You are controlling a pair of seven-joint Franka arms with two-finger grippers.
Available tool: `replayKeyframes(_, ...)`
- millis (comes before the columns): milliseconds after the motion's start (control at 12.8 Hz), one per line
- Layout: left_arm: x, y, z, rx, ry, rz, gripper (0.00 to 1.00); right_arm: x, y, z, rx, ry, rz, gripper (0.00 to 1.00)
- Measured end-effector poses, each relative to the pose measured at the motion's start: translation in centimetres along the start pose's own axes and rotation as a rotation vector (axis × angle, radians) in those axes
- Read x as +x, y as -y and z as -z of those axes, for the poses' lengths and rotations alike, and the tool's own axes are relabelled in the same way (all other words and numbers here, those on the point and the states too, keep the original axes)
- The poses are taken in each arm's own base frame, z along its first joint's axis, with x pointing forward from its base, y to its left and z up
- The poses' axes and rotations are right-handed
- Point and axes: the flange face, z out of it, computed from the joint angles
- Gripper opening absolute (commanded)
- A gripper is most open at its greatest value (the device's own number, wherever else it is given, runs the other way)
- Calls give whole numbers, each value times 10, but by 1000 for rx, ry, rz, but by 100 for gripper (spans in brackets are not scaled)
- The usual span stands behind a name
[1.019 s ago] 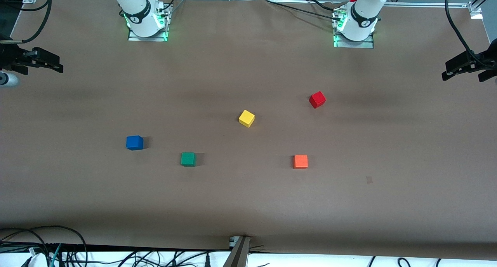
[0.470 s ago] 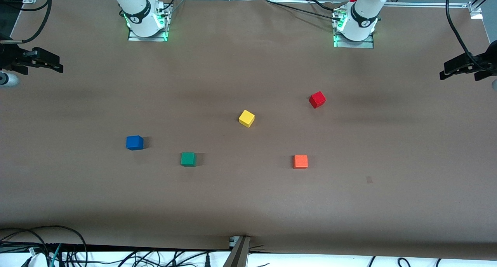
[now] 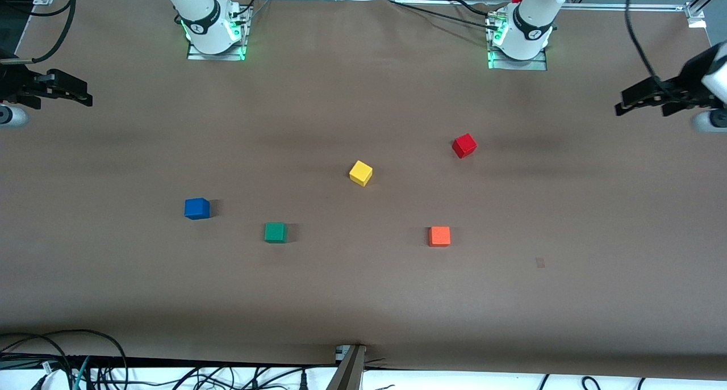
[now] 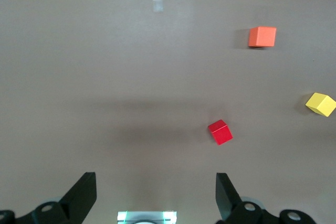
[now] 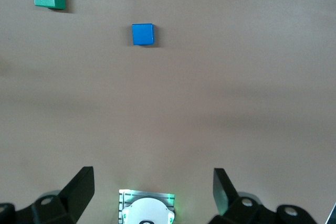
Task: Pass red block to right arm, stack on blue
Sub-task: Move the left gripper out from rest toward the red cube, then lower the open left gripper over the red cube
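The red block point(image 3: 464, 146) sits on the brown table toward the left arm's end, and also shows in the left wrist view point(image 4: 220, 132). The blue block point(image 3: 197, 208) sits toward the right arm's end and shows in the right wrist view point(image 5: 143, 34). My left gripper point(image 3: 640, 105) hangs open and empty over the table's left-arm end, well apart from the red block; its jaws stand wide in the left wrist view point(image 4: 155, 179). My right gripper point(image 3: 63, 95) waits open and empty over the table's right-arm end point(image 5: 152, 174).
A yellow block point(image 3: 360, 173) lies mid-table, between the red and blue ones. A green block point(image 3: 275, 232) and an orange block point(image 3: 439, 236) lie nearer the front camera. The arms' bases point(image 3: 214, 32) stand along the table's farthest edge.
My left gripper has moved in over the table from its end, toward the red block. The right arm and all blocks have stayed still.
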Motion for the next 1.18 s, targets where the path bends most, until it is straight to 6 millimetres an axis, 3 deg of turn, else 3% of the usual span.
replayKeyframes(392, -22, -30, -59, 27, -19, 38, 100, 0, -1, 0, 0, 0, -2, 100)
replayKeyframes(705, -29, -77, -110, 52, -17, 192, 100, 1, -2, -1, 1, 2, -4, 100)
replayKeyframes(1019, -35, -104, -153, -4, 13, 373, 100, 3, -3, -5, 2, 10, -3, 100)
replayKeyframes(1176, -40, -123, -186, -6, -2, 436, 100, 3, -4, -5, 2, 9, -3, 100)
